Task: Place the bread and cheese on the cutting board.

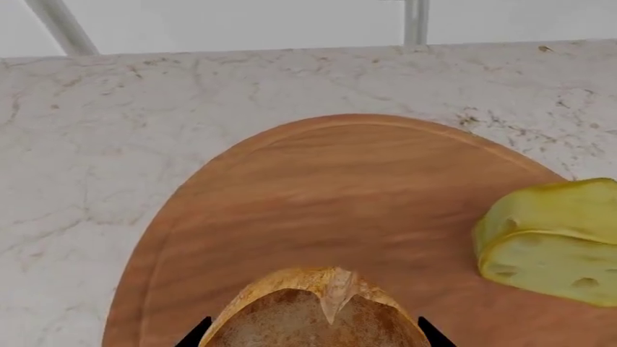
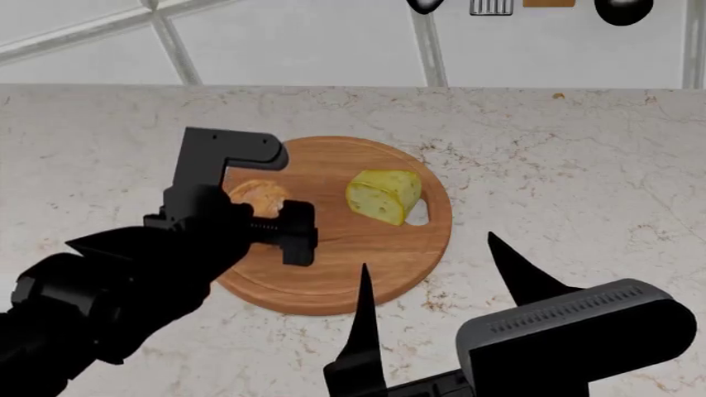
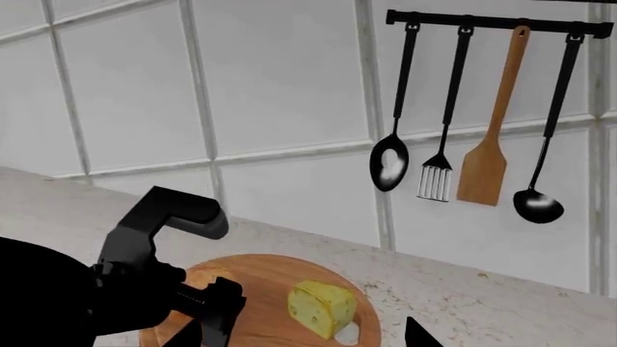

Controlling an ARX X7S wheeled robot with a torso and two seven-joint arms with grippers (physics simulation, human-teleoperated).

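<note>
Bread (image 1: 316,312) fills the near edge of my left wrist view, its golden crust and floury split top sitting between the two dark fingertips (image 1: 196,335) of the left gripper (image 1: 314,334), which I read as clamped on the roll. It sits over the round wooden cutting board (image 1: 328,195), and the cheese (image 1: 551,242), a pale yellow-green wedge with holes in its cut face, lies on the board beside it, apart from it. In the head view, I see the board on the marble counter (image 2: 574,157), the left arm reaching over its left half with the roll held in the gripper; I cannot tell whether the roll touches the wood. The wedge rests on the right half of the board, just beside the oval hole (image 2: 418,214). My right gripper (image 2: 441,281) hangs near me, off the board's near right edge, its fingers spread wide and holding nothing. From the right wrist view, I see board, wedge and left arm below a tiled wall, where a rail (image 3: 496,23) carries a spoon, a slotted turner, a wooden spatula (image 3: 487,155) and a ladle.
</note>
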